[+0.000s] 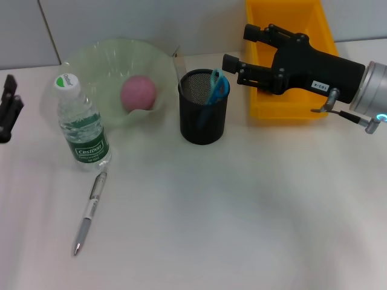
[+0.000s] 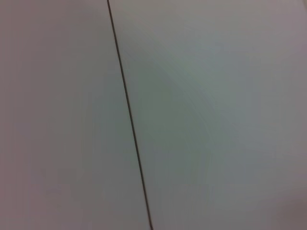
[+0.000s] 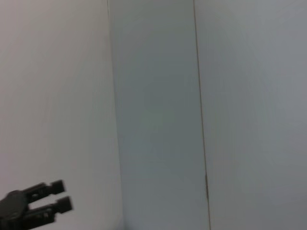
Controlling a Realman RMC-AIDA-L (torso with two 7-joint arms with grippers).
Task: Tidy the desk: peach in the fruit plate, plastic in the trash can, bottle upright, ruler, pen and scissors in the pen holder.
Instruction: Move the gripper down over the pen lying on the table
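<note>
While its two black fingers stand spread with nothing between them, the right gripper [image 1: 237, 49] hangs above the desk between the yellow bin [image 1: 289, 99] and the black mesh pen holder [image 1: 204, 118], just beside the holder's rim. Blue-handled scissors [image 1: 217, 85] stand in that round holder, and a clear ruler [image 1: 177, 63] leans at its far side; whether it sits inside I cannot tell. The pink peach [image 1: 138, 92] lies in the translucent green fruit plate [image 1: 97, 63], whose rim is wavy. The plastic bottle [image 1: 81, 128] stands upright touching the plate's near edge. A silver pen [image 1: 89, 213] lies on the open white desk [image 1: 242, 223]. The left gripper [image 1: 8, 110] sits at the desk's left edge, fingers unclear.
</note>
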